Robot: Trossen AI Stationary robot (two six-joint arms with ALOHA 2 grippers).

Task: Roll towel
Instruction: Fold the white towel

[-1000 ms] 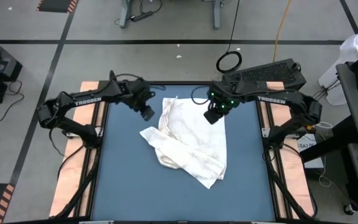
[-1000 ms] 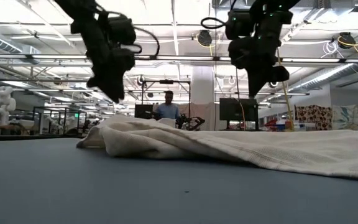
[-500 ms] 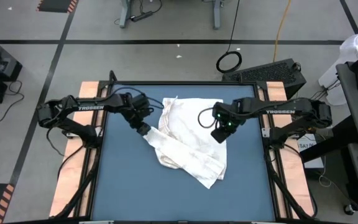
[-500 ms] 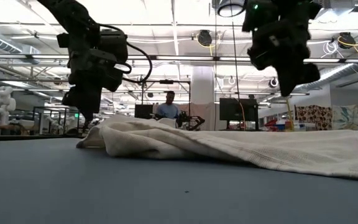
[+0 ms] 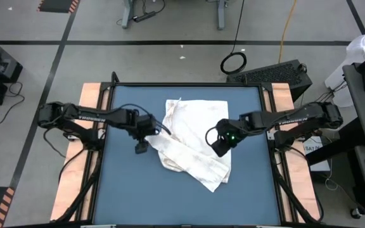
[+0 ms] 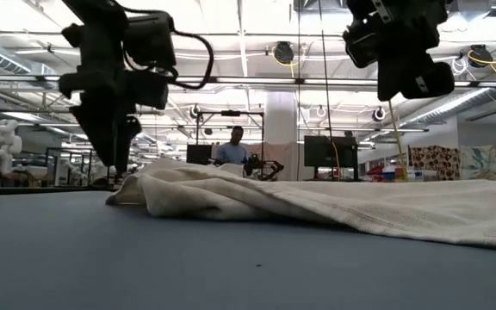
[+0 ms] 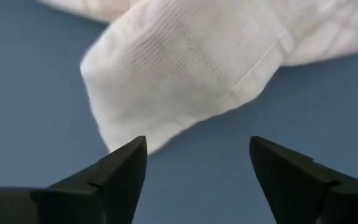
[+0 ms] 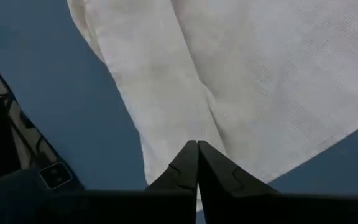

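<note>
Left gripper [image 5: 142,148] lower, jaws apart beside towel [image 5: 192,142]

The right gripper [image 8: 197,144] has its jaws pressed together, their dark tips meeting in a point above the towel [image 8: 241,81]. The white, finely woven cloth lies in broad folds over the blue desk [image 8: 48,99], one crease running down toward the tips. A dark frame piece [image 8: 17,155] shows at the desk's edge.

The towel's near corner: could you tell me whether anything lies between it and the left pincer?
Nothing visible does. The left pincer stands open with only bare blue table before the towel corner.
</note>
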